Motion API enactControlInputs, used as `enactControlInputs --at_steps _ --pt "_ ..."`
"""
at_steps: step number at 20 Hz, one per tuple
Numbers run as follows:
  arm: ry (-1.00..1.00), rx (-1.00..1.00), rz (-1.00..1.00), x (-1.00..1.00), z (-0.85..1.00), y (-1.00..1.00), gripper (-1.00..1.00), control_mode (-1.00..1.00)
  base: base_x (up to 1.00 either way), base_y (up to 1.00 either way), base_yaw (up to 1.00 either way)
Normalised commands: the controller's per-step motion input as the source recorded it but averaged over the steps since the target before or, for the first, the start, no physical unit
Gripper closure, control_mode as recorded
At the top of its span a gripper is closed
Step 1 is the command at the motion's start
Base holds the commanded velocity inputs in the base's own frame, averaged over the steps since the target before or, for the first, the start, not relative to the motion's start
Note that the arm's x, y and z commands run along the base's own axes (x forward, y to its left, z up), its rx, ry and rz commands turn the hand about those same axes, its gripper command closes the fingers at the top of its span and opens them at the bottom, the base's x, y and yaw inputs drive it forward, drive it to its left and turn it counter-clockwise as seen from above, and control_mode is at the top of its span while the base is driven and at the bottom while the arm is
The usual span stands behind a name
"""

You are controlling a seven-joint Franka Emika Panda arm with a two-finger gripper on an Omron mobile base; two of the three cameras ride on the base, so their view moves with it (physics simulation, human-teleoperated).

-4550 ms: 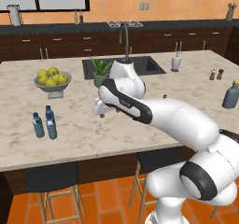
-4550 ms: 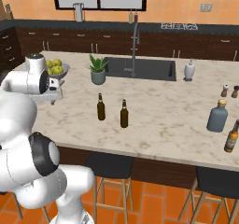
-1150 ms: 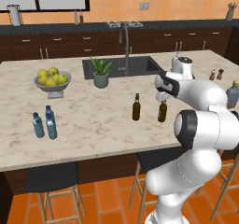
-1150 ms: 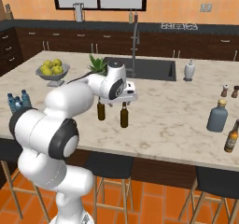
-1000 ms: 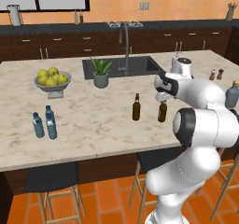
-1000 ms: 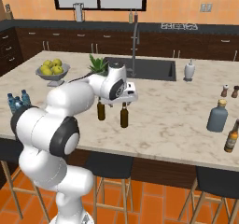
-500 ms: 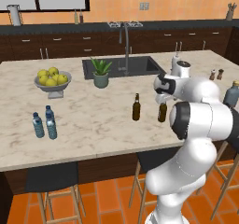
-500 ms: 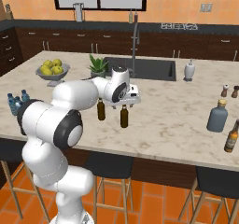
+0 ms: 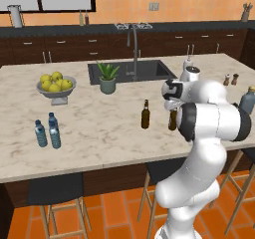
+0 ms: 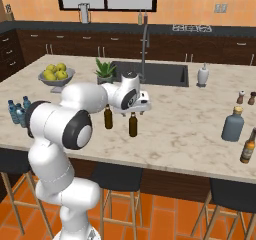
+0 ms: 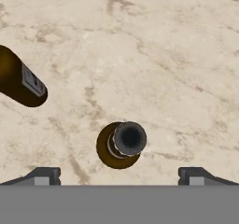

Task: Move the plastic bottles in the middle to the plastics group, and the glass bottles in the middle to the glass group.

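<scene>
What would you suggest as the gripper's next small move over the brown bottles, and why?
Probably lower straight down. The gripper is open and sits above the nearer brown bottle, whose cap lies between the fingertips in the hand view, so descending around the neck should allow a grasp. The other brown bottle stands apart to the side.

Two glass bottles (image 10: 132, 124) mid-counter (image 10: 190, 114), side by side; tool (image 10: 133, 106) directly above right one.
</scene>
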Motion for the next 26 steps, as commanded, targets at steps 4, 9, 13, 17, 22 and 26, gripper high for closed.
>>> enactControlInputs --at_steps 4,9,13,17,22,26 --pt "0.00 0.00 0.00 0.00 -0.12 0.00 -1.00 -1.00 0.00 0.00 0.00" --pt "0.00 0.01 -0.01 0.00 -0.04 0.00 -1.00 -1.00 0.00 0.00 0.00" --pt "0.00 0.07 -0.10 0.07 0.00 0.05 -1.00 -1.00 0.00 0.00 0.00" --pt "0.00 0.12 -0.12 0.04 0.00 0.00 -1.00 -1.00 0.00 0.00 0.00" --pt "0.00 0.01 -0.04 0.07 -0.17 0.00 -1.00 -1.00 0.00 0.00 0.00" --pt "0.00 0.00 0.00 0.18 -0.05 0.00 -1.00 -1.00 0.00 0.00 0.00"
